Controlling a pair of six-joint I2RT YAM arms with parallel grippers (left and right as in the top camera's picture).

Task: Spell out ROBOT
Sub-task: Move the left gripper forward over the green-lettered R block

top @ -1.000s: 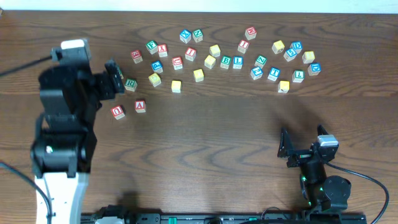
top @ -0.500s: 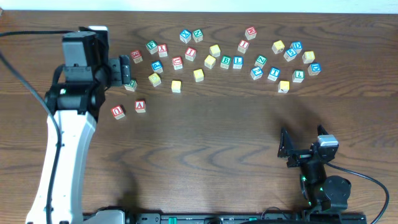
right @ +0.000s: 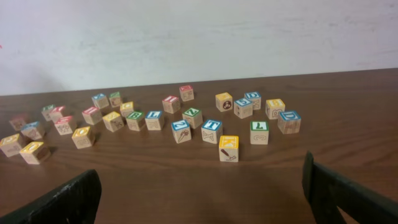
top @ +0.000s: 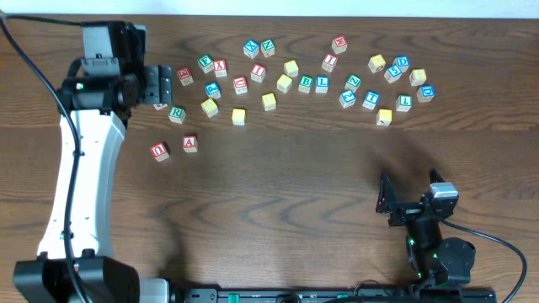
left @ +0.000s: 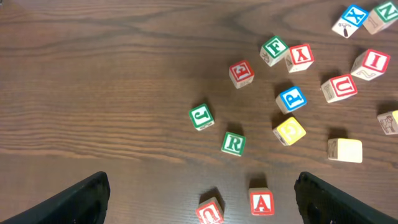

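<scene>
Letter cubes for ROBOT: none are set in a row. The word is judged not begun, with all five letters left to be placed.

- R cube [left: 234, 143], green-framed: found loose near the far left corner of the bench [top: 278, 194], close to a green J cube [left: 201, 116].
- Yellow cubes [top: 209, 107], wanted for the two O's: several are scattered along the far edge.
- B cube [top: 306, 83], green-framed: seen midway along the far edge, just beside a blue L cube.
- T cube [top: 370, 100], blue-framed: seen toward the far right corner.
- A cube [left: 261, 202] and U cube [left: 211, 211], red-framed: set a little apart from the rest, not needed.
- Left fingers [left: 81, 202]: spread wide, nothing grasped, held above the R cube.
- Right fingers [right: 62, 202]: released, empty, kept by the near edge, well apart from every cube.
</scene>
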